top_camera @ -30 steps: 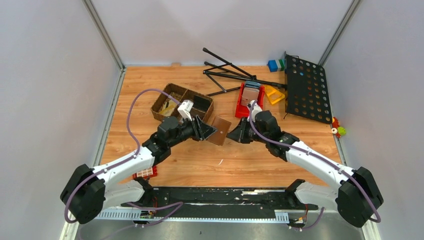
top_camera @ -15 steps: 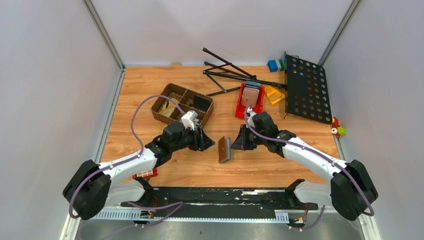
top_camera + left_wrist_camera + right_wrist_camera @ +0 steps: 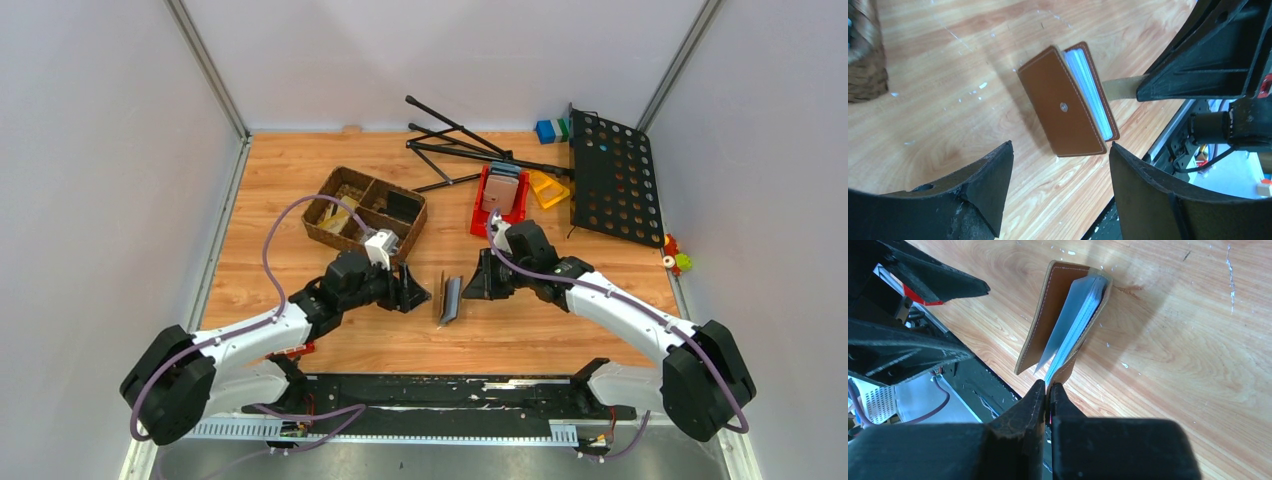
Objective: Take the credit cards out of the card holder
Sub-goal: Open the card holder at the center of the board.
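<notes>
The brown card holder stands on edge at the table's middle, its covers slightly apart. In the right wrist view its cover and a pale grey-blue stack of sleeves show; I cannot tell the credit cards from the sleeves. My right gripper is shut on the holder's near flap, with its fingertips pinching it. My left gripper is open and empty just left of the holder. In the left wrist view the holder's snap cover lies beyond the gripper's spread fingers.
A woven basket stands behind the left gripper. A red bin, a yellow piece, black stand rods and a black perforated plate lie at the back right. A red gridded block lies by the left arm.
The holder has moved nearer and turned from leaning flat to standing on edge, held by the right gripper. The left gripper has moved nearer too and stands apart from it, open.
</notes>
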Motion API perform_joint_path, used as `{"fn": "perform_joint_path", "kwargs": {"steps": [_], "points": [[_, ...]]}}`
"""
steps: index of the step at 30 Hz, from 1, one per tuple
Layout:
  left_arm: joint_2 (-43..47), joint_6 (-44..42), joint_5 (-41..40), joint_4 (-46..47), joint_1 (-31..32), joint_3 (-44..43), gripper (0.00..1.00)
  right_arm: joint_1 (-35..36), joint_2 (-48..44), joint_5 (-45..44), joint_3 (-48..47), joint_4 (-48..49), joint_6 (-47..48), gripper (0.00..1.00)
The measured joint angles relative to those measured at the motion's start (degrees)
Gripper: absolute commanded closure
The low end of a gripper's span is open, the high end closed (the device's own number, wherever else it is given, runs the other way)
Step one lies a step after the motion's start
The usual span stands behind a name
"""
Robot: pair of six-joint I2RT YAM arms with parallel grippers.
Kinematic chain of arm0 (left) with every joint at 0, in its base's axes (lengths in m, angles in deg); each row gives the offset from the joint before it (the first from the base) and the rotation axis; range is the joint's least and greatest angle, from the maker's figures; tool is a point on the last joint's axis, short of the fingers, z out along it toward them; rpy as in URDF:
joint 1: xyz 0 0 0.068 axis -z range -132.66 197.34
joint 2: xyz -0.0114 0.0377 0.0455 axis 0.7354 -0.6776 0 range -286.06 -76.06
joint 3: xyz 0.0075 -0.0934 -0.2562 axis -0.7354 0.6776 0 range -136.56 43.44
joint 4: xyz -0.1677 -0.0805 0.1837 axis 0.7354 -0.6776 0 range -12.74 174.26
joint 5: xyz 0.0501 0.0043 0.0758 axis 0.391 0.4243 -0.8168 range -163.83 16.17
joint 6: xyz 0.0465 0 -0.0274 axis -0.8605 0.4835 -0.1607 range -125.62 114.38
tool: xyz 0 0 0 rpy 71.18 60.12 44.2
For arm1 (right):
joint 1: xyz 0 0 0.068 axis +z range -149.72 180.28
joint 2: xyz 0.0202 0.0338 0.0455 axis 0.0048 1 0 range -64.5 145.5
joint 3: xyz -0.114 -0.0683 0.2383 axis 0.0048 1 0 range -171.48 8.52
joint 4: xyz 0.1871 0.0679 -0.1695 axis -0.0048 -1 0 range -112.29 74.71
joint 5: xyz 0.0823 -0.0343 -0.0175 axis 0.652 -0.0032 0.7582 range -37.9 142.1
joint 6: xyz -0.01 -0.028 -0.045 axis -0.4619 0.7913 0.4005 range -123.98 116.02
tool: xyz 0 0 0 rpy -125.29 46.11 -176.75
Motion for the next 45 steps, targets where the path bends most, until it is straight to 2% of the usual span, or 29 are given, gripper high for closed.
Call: {"fn": "perform_joint_path", "kwargs": {"steps": [6,11,18,31,34,41,45], "points": [[-5.92,0.28,-0.76,-2.34,3.32,-1.36,0.22,0.0,0.46,1.03,0.0,-0.57,0.87,1.0],[-12.22,1.38,0.87,-1.88,3.41,-2.82,0.18,0.0,0.46,1.42,0.0,-0.55,1.03,1.0],[-13.25,1.44,1.97,-2.08,3.87,-6.19,0.1,0.0,1.03,2.62,-0.02,0.07,1.01,1.0],[-15.78,1.22,2.16,-2.8,3.87,-9.81,0.12,0.0,1.62,3.63,-0.81,0.09,1.01,1.0],[-17.64,1.03,2.16,-3.04,3.89,-10.91,0.16,0.0,1.62,3.8,-1.01,0.11,1.01,1.0],[-19.19,0.52,1.49,-5.31,3.89,-11.74,0.39,0.0,1.73,3.93,-1.05,0.11,1.01,1.0],[-20.0,0.5,1.14,-5.92,3.91,-12.02,0.41,0.0,1.99,3.96,-1.07,0.09,1.01,1.0]]}}
